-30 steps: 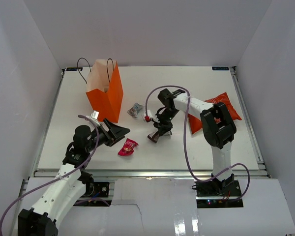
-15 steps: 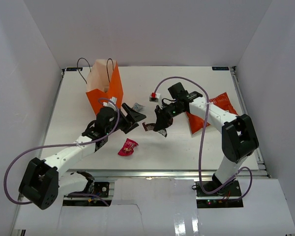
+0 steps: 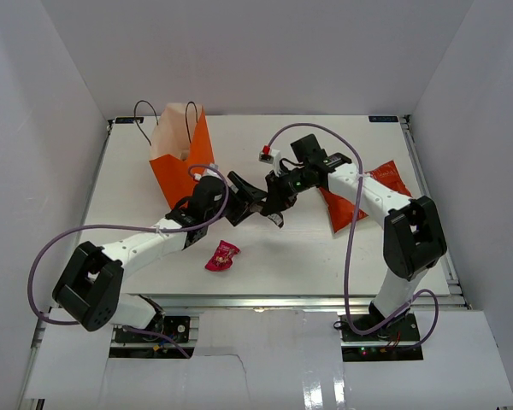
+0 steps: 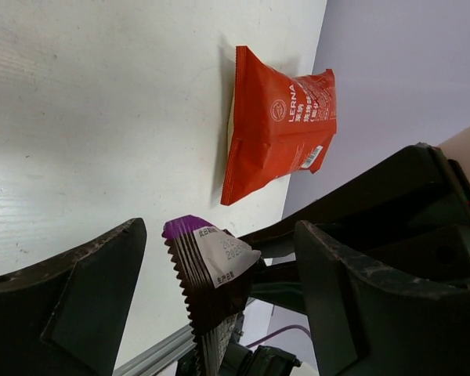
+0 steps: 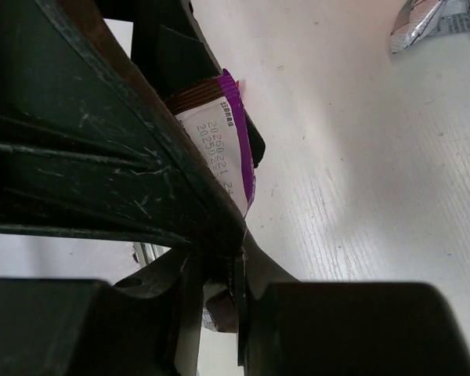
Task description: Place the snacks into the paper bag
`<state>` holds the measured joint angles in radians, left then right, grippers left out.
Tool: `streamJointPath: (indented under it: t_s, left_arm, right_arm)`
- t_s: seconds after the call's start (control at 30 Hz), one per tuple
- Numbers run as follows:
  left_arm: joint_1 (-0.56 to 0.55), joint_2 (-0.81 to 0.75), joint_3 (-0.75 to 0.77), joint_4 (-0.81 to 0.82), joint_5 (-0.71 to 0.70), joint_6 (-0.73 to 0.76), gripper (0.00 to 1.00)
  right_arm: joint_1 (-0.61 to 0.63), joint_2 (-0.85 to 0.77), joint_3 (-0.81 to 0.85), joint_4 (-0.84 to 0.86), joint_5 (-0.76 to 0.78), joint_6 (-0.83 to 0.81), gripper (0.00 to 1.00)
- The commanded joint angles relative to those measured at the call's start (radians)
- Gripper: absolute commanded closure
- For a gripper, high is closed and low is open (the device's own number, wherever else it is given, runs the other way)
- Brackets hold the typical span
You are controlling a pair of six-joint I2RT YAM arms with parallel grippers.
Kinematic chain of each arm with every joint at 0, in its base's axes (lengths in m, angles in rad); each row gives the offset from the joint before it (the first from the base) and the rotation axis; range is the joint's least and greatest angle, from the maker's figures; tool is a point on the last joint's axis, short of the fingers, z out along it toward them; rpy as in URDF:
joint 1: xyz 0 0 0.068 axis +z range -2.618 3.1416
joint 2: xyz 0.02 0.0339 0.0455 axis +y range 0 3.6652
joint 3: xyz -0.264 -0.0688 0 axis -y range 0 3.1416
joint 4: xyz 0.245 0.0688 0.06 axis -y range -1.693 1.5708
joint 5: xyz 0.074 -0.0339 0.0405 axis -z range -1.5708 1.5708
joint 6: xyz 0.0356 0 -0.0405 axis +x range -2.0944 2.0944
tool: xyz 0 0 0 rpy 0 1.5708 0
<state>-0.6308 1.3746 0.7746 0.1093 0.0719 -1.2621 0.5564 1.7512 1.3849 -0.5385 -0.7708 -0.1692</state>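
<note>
While the right hand (image 3: 277, 205) is clenched on the purple bar (image 4: 209, 262) and holds it up, seemingly clear of the surface (image 3: 325, 256), the left hand (image 3: 248, 201) is released and set around it. One finger (image 4: 70, 301) stands on either side of the wrapper, and neither touches it as far as the left wrist view shows. This looks like a handover in the middle of the surface: the bar sits between the two hands, with its crimped purple end sticking out free towards the left hand. The bag (image 3: 188, 166) stands upright with its mouth open at the far left, just beyond the left arm, so that arm is the better placed to drop the bar in. The next move calls for the left hand to close on the free end without pinching the right hand's fingers, which sit close behind it. Only once that grip is firm should the right hand let go. Then the left arm must lift the bar over the bag's rim and clear of the cord handles. Elsewhere the chips (image 4: 276, 117) lie flat to the right, partly under the right arm. A pink candy (image 3: 223, 254) lies near the front edge, and a silver candy (image 5: 423, 19) lies on the surface, all of them outside the bag.
</note>
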Motion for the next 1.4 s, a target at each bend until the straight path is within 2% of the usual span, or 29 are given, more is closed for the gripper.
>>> streamJointPath:
  t_s: [0.0,0.13,0.17,0.23,0.53,0.6,0.7,0.83,0.87,0.93,1.03,1.07,1.13,1.27,1.37]
  left_arm:
    - [-0.010,0.004,0.060,-0.033,-0.057,-0.025,0.13]
    - [-0.014,0.007,0.068,-0.040,-0.090,-0.040,0.16]
    - [-0.014,0.006,0.069,-0.043,-0.095,-0.045,0.21]
    - [-0.014,0.015,0.080,-0.065,-0.112,-0.069,0.24]
    - [-0.024,0.052,0.110,-0.091,-0.139,-0.122,0.28]
    - [-0.026,0.061,0.115,-0.091,-0.138,-0.123,0.39]
    - [-0.027,0.063,0.120,-0.091,-0.141,-0.125,0.47]
    - [-0.027,0.046,0.109,-0.091,-0.161,-0.118,0.72]
    - [-0.027,0.040,0.109,-0.091,-0.161,-0.115,0.74]
    - [-0.027,0.023,0.104,-0.102,-0.173,-0.106,0.80]
    - [-0.027,0.003,0.112,-0.143,-0.195,-0.070,0.84]
    - [-0.027,-0.002,0.120,-0.179,-0.202,-0.036,0.86]
    - [-0.026,-0.017,0.156,-0.232,-0.240,0.018,0.87]
    - [-0.021,-0.081,0.209,-0.371,-0.313,0.185,0.89]
    - [-0.014,-0.146,0.270,-0.457,-0.328,0.367,0.90]
  right_arm:
    - [-0.009,0.004,0.042,0.031,-0.016,0.022,0.82]
    - [-0.015,0.008,0.046,0.046,-0.019,0.031,0.82]
    - [-0.013,0.011,0.049,0.049,-0.019,0.033,0.81]
    - [-0.015,0.013,0.052,0.058,-0.021,0.039,0.80]
    - [-0.016,0.037,0.088,0.072,-0.021,0.057,0.79]
    - [-0.015,0.044,0.091,0.075,-0.021,0.059,0.79]
    - [-0.016,0.050,0.092,0.080,-0.022,0.063,0.79]
    - [-0.016,0.047,0.083,0.083,-0.022,0.059,0.77]
    - [-0.018,0.045,0.082,0.084,-0.022,0.057,0.76]
    - [-0.019,0.047,0.083,0.086,-0.030,0.056,0.72]
    - [-0.029,0.041,0.085,0.084,-0.051,0.050,0.52]
    - [-0.038,0.034,0.082,0.083,-0.059,0.043,0.41]
    - [-0.053,0.008,0.074,0.077,-0.082,0.011,0.31]
    - [-0.130,-0.056,0.052,0.049,-0.133,-0.079,0.25]
    - [-0.188,-0.105,0.042,0.011,-0.147,-0.175,0.25]
